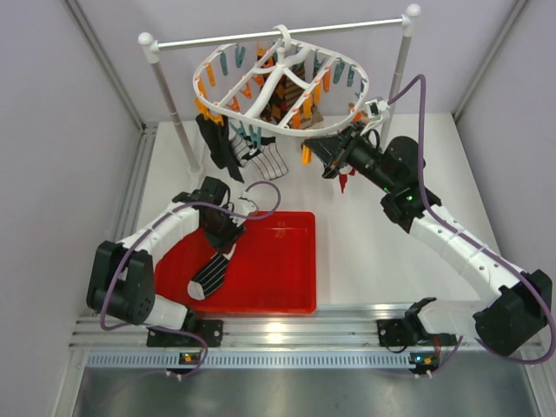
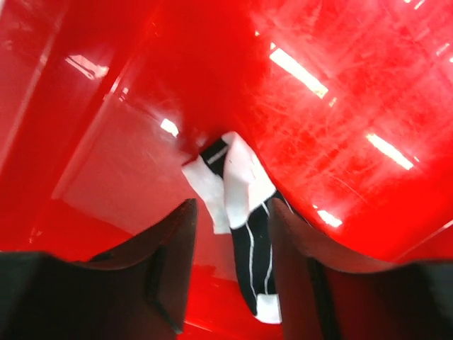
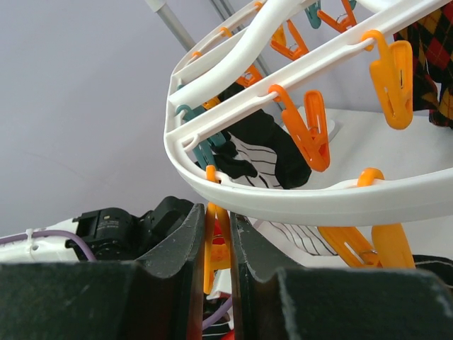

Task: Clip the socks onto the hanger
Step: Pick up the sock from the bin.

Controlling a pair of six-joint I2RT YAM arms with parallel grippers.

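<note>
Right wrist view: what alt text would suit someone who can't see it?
The right pincer is shut on an orange clip dangling from the white hanger frame. Behind hangs a black sock with white stripes.

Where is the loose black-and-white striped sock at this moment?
In the top view the sock lies in the left half of the red tray, with the left gripper directly over its upper end.

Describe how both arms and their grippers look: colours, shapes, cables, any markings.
Both match: the left arm and right arm have white tubular links between bulky black joints. A purple cable trails along each. The left gripper and right gripper each carry two broad black fingers. A small green light glows on the right arm's joint. No markings are legible.
</note>
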